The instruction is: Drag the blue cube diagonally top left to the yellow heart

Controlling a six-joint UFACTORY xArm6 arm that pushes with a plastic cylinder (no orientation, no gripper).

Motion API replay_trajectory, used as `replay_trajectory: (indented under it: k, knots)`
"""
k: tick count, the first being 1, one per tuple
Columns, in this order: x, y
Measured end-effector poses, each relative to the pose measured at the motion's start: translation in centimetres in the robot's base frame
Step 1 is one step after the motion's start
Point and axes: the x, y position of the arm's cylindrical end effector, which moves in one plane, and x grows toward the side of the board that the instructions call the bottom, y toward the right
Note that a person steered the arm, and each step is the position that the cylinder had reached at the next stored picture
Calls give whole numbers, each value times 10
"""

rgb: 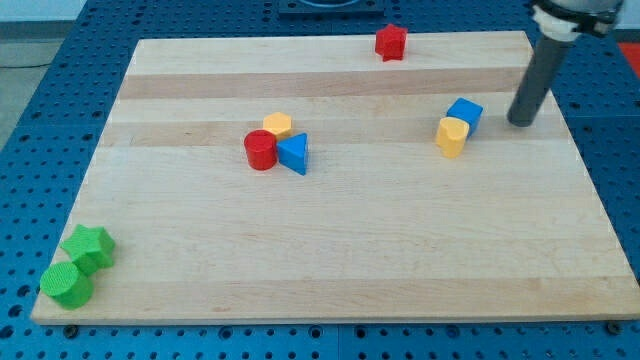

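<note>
Near the view's right edge, my tip [520, 122] stands just right of the blue cube [465, 113]; no pincer exists. That cube touches the yellow heart [451, 136], so an off-centre push could scatter both.

No text, label, brand, number or sign can be read anywhere in the camera view. The wooden surface [340, 270] carries only its grain and plank seams (no print, no stamp). The blocks show plain coloured faces: the blue cube [465, 113], the yellow heart [452, 136], the red star-like block [391, 42] and the green pair at the view's bottom left [78, 265] bear no markings. The dark rod [532, 85] is unmarked too, and the blue perforated base [60, 90] shows only holes.
</note>
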Motion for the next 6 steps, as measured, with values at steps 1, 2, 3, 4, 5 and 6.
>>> replay_trajectory:
  k: [1, 2, 3, 4, 5, 6]
  knots:
    - [2, -32]
    - [2, -74]
    - [1, -117]
    - [-2, -139]
    - [-26, -139]
    - [-34, -163]
